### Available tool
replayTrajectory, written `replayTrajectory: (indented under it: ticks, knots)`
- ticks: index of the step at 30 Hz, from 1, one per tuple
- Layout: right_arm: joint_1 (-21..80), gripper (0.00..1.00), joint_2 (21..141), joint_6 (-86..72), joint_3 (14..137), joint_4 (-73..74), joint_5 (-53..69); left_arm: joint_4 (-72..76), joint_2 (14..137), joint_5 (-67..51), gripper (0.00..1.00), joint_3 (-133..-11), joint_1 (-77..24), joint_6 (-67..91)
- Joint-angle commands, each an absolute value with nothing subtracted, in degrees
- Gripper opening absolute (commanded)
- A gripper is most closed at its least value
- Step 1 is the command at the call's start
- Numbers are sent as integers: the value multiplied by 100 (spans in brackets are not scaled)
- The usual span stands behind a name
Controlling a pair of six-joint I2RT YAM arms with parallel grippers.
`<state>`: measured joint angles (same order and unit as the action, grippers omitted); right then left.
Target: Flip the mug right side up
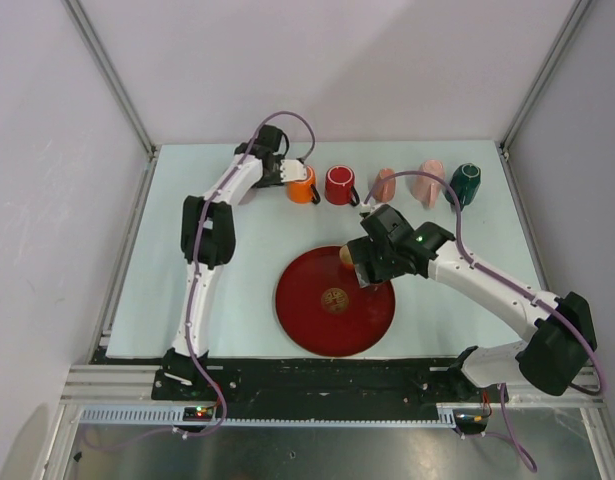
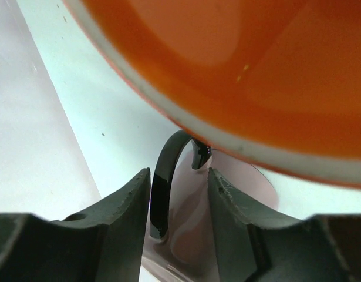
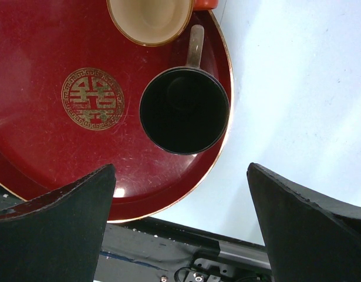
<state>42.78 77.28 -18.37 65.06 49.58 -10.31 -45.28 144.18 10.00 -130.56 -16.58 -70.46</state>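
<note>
An orange mug [image 1: 302, 186] with a black handle stands second from the left in a row of mugs at the back of the table. In the left wrist view its orange body and pale rim [image 2: 239, 76] fill the top. My left gripper [image 1: 289, 172] is right at the pinkish mug to the left of it. Its fingers [image 2: 130, 205] straddle the pinkish mug's black handle [image 2: 162, 182], which lies against the left finger with a gap to the right one. My right gripper [image 1: 360, 266] hovers wide open and empty over the red plate [image 1: 317, 315], above an upright black mug [image 3: 184, 110].
In the row to the right of the orange mug are a red mug [image 1: 339, 185], two pink mugs [image 1: 385, 183] [image 1: 428, 180] and a dark green mug [image 1: 465, 183]. A cream-lined mug [image 3: 149, 20] stands on the plate [image 3: 45, 135] beside the black one.
</note>
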Motion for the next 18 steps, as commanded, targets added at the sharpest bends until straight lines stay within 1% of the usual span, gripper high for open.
replayTrajectory:
  ticks: [1,2,4,6,9,11,13,16,18]
  knots:
    - [4259,99,7548,-1781,6763,4977,-1168,-4838,14069,1392,50,-12775,-1514,-7220]
    - [4257,99,7544,-1765,6765,4972,-1164,-4849,14070,1430,50,-12773,-1491,-7227]
    - [4257,100,7533,-1733,6771,4954,-1157,-4871,14097,1471,45,-12800,-1427,-7216]
    - [4257,100,7528,-1706,6780,4943,-1157,-4896,14124,1515,34,-12793,-1394,-7172]
    - [4256,99,7505,-1680,6777,4933,-1164,-4913,14054,1448,13,-12660,-1385,-7038]
    - [4261,99,7495,-1675,6790,4934,-1172,-4915,13975,1344,5,-12567,-1377,-6938]
    - [4262,99,7486,-1660,6843,4962,-1211,-4918,13911,1285,1,-12529,-1368,-6832]
    - [4263,99,7401,-1645,6977,5009,-1271,-4910,13815,1257,0,-12669,-1322,-6547]
    - [4256,99,7300,-1628,7077,4972,-1265,-4908,13735,1173,0,-12989,-1247,-5924]
